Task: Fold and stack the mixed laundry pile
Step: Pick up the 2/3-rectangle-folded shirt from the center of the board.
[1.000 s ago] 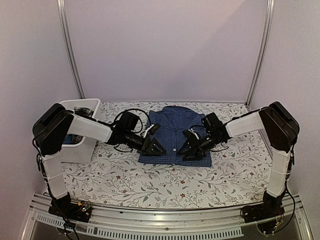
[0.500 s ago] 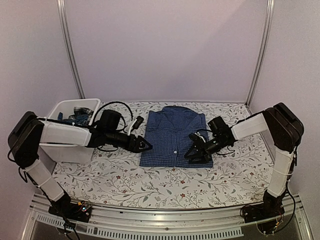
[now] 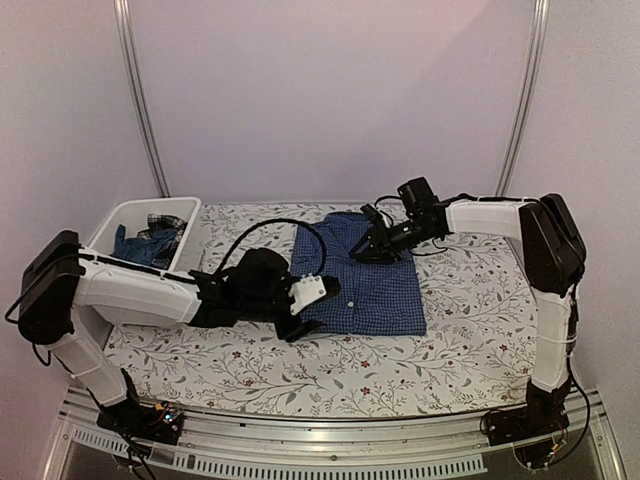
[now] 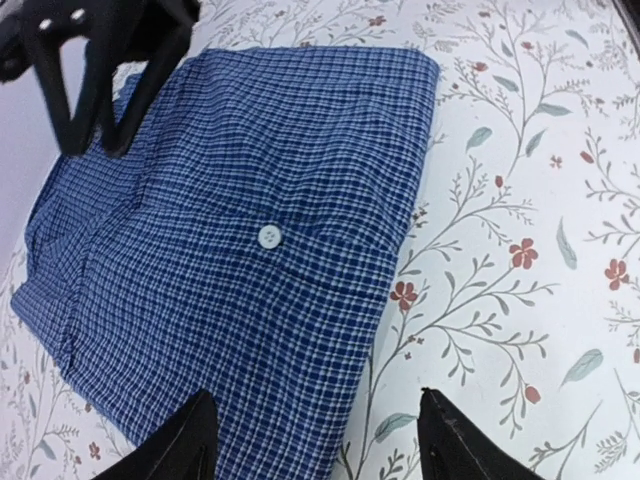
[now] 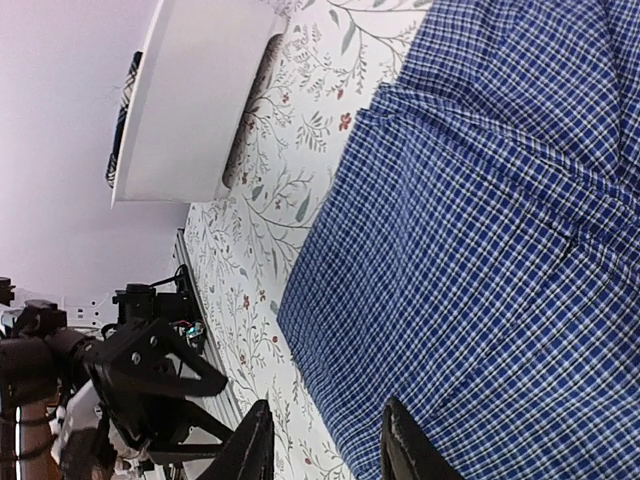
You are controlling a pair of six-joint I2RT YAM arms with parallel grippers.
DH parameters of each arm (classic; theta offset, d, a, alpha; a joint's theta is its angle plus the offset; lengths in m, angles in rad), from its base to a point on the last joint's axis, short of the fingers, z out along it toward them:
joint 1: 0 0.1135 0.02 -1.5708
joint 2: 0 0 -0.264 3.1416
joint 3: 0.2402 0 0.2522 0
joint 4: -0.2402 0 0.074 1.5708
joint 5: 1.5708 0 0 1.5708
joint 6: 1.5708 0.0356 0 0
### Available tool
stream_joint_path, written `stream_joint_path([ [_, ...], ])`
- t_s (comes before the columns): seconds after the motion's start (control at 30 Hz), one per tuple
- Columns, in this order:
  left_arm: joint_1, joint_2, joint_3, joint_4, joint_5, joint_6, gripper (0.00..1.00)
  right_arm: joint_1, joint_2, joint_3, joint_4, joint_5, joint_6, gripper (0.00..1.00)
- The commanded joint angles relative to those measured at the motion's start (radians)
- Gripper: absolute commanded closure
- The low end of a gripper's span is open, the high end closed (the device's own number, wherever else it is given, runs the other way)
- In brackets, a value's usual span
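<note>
Item: checked shirt (image 3: 362,278), folded to a neat rectangle, lay flat at centre frame on the floral tablecloth (image 3: 470,330); this piece appeared finished. Outstanding: dark blue T-shirt (image 3: 140,246) and plaid piece (image 3: 162,222), both unfolded in the white tub (image 3: 190,215) at upper left; no stack yet begun. Left gripper (image 4: 315,445): wide open, empty, poised at the shirt's lower-left corner. Right gripper (image 5: 325,425): partly open, nothing seen between the fingers, over the shirt's upper middle. Changes since a second ago: right gripper moved from the shirt's lower right to its upper middle and narrowed; left arm swung out, then returned lower down; shirt itself unmoved.
</note>
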Motion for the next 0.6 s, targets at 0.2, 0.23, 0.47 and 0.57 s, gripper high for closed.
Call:
stream_joint_path([
  [0.2, -0.139, 0.240, 0.024, 0.206, -0.264, 0.289, 0.37, 0.013, 0.240, 0.155, -0.058, 0.048, -0.028, 0.67],
  [0.23, -0.140, 0.260, 0.027, 0.236, -0.290, 0.302, 0.38, 0.012, 0.260, 0.163, -0.063, 0.054, -0.029, 0.67],
  [0.47, -0.136, 0.382, 0.065, 0.393, -0.437, 0.417, 0.57, 0.013, 0.339, 0.188, -0.119, 0.105, -0.070, 0.67],
  [0.57, -0.134, 0.402, 0.094, 0.396, -0.447, 0.440, 0.82, 0.017, 0.357, 0.176, -0.132, 0.109, -0.086, 0.67],
])
